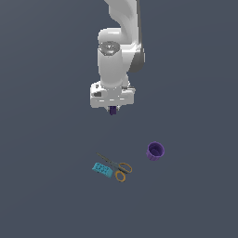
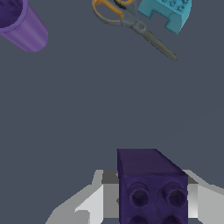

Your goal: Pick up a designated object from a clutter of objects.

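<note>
1. While the arm hangs high above the grey desk (image 1: 42, 186), we see the end effector (image 1: 112, 110) pointing straight down with a dark purple piece (image 1: 112, 110) pinched between its fingers.
2. We read the grip from the wrist view: the dark purple piece (image 2: 151, 186) fills the space between the two pale fingers (image 2: 94, 203), which press against its sides, so the end effector is clamped on it.
3. We note that the piece is blocky, with round holes showing on the face turned toward the wrist camera.
4. We find the piece clear of the desk, well above the other items, and only its lower tip shows beneath the end effector in the exterior view.
5. We see the purple cup (image 1: 155, 151) standing upright on the desk, toward the exterior view's right and well apart from the held piece.
6. We see the orange-handled scissors (image 1: 116, 168) lying flat, their blades pointing toward the exterior view's left and their loops toward its right.
7. We see the teal studded brick (image 1: 102, 169) lying just beside the scissors, on the side nearer the exterior view's left; we cannot tell whether the two touch.
8. We find the same three items in the wrist view: the cup (image 2: 22, 24), the scissors (image 2: 131, 22) and the brick (image 2: 168, 12), all far beyond the held piece.
</note>
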`<state>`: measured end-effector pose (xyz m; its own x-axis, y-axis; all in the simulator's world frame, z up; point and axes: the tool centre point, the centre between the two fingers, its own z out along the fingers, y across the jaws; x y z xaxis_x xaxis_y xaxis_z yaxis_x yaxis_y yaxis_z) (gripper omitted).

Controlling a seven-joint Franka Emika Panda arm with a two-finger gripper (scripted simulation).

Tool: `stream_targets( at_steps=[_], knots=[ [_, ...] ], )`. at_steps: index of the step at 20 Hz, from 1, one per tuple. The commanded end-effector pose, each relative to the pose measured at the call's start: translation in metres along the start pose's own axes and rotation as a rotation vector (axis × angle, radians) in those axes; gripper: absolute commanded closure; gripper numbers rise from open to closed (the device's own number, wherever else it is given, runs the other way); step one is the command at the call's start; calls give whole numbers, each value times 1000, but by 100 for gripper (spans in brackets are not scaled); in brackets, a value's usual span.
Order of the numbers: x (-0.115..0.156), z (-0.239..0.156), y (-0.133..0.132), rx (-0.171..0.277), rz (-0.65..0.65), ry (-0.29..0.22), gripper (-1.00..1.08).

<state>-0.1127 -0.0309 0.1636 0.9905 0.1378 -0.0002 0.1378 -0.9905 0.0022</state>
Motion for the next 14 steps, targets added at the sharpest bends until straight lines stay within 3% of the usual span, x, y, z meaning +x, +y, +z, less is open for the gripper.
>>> stream_targets(
  at_steps=[1,14],
  knots=[
    [3,-22,-14,-1,0,-1,108],
    [24,-135,-89,0,-1,-1,108]
  ],
)
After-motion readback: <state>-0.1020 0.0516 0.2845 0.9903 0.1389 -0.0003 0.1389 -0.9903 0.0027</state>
